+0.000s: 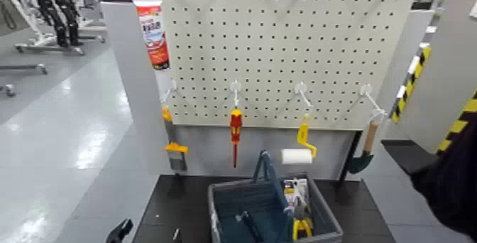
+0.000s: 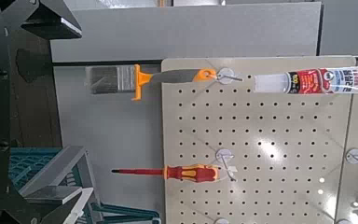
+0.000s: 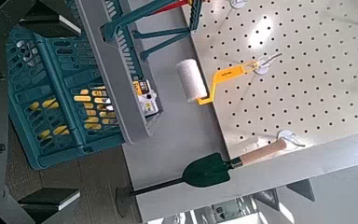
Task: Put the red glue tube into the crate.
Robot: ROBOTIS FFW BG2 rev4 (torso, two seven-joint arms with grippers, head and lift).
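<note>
1. Red-orange flat squeeze glue tube (image 1: 152, 29) with white crimped top and white cap hangs cap down at the upper left corner of the white pegboard (image 1: 284, 47).
2. Its label print is too small to read.
3. Grey slotted plastic crate (image 1: 270, 210) with blue arched handle sits on the dark desk (image 1: 177, 203), cut off by the frame.
4. Left gripper (image 1: 119, 230) is low at the desk's left edge, right gripper (image 1: 408, 155) beyond its right edge; both are open.
</note>
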